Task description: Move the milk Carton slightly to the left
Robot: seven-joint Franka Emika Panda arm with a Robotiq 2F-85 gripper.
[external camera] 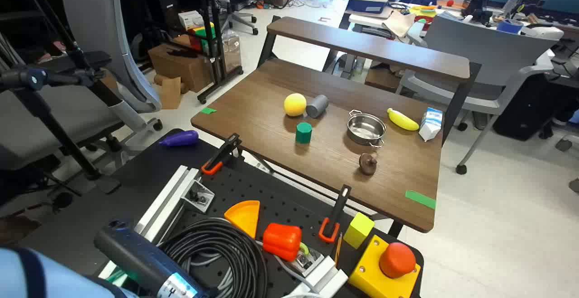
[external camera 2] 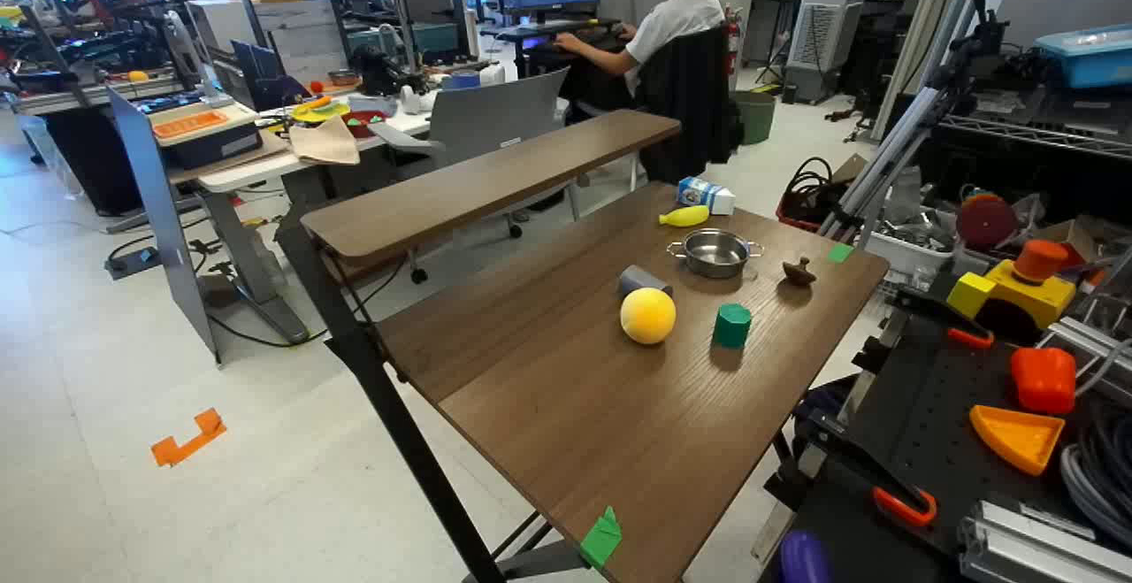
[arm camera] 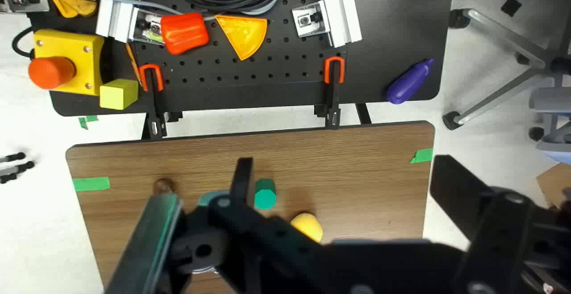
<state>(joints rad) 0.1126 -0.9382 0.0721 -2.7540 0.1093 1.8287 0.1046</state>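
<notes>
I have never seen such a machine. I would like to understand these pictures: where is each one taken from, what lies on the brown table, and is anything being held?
The machine is a robot arm; what shows clearly is its gripper, a kind of two-fingered hand. The wrist view comes from a camera on the wrist, looking down past the fingers. Both exterior views come from cameras outside the robot, each seeing the brown table from a different place. On it are a blue-and-white milk carton lying on its side, a yellow banana, a metal pot, a small brown object, a green block, a grey cylinder and a yellow ball. The fingers stand wide apart and grip nothing, so nothing is held.
</notes>
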